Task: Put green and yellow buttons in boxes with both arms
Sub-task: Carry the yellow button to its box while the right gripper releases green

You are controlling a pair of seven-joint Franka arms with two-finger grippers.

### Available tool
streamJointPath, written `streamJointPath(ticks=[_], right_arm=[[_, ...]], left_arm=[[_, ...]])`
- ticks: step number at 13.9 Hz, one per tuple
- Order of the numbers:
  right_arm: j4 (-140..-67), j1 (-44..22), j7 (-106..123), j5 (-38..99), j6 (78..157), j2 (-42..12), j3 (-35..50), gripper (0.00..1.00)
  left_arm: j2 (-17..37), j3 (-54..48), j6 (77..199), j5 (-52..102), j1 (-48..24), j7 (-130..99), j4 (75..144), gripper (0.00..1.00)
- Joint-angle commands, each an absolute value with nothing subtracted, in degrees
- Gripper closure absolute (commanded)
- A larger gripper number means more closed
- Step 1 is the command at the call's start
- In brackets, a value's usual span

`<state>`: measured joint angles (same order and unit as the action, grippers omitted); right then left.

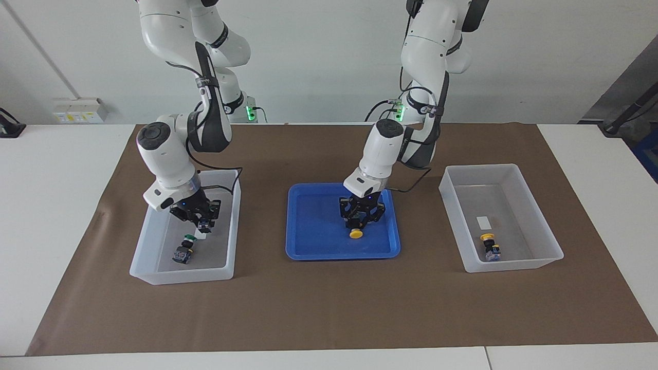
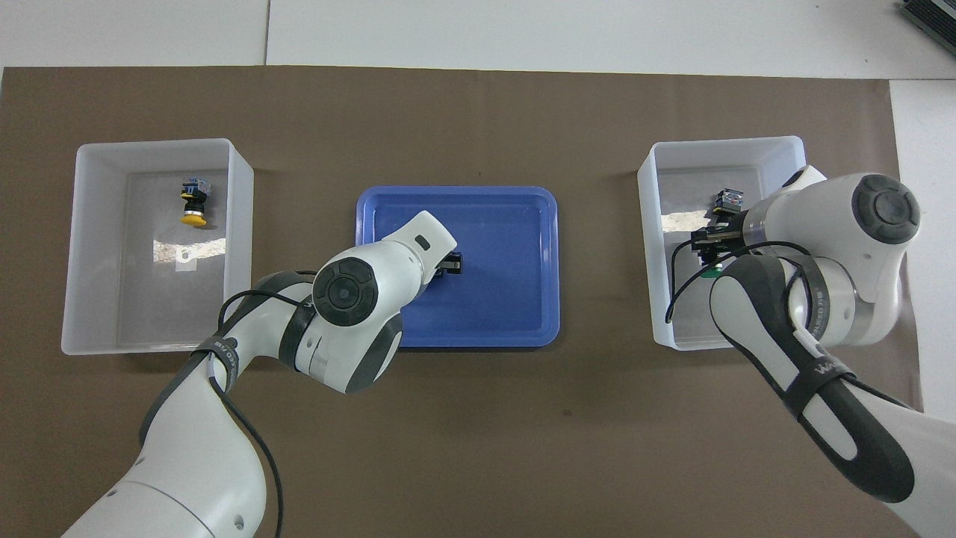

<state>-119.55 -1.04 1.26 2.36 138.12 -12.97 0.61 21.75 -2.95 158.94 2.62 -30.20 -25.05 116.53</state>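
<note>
Left gripper (image 1: 361, 222), frame centre, clamped on yellow button (image 1: 355, 234) over blue tray (image 1: 308, 246): could slip. Right gripper (image 1: 201, 220), lower left, seemingly clamped on something; drop could strike green button (image 1: 189, 239).

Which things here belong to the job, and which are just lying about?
Job: left gripper, held yellow button, boxed yellow button, green button, right gripper, left-arm-end box, right-arm-end box, blue tray.
Lying about: brown mat.
</note>
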Motion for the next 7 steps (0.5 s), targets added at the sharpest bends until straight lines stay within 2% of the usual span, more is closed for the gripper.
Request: streamJointPath(ticks=[1,4,7], right_arm=[[-120.2,-0.4,2.4,3.3,139.4,-12.0,1.1,0.00],[-116.0,-0.6,0.8,3.3,135.0,-9.8,1.1,0.00],[-110.5,-0.4,-1.5,3.2,127.6,-7.4,1.1,0.00]], left_arm=[[17.1,-1.4,155.7,3.5,-30.1,-25.1,117.7,1.00],[12.3,-1.0,148.1,3.3,-24.4,-23.9,115.8,1.00],[10.6,-1.0,138.4,3.3,-18.2,-17.5,110.6,1.00]])
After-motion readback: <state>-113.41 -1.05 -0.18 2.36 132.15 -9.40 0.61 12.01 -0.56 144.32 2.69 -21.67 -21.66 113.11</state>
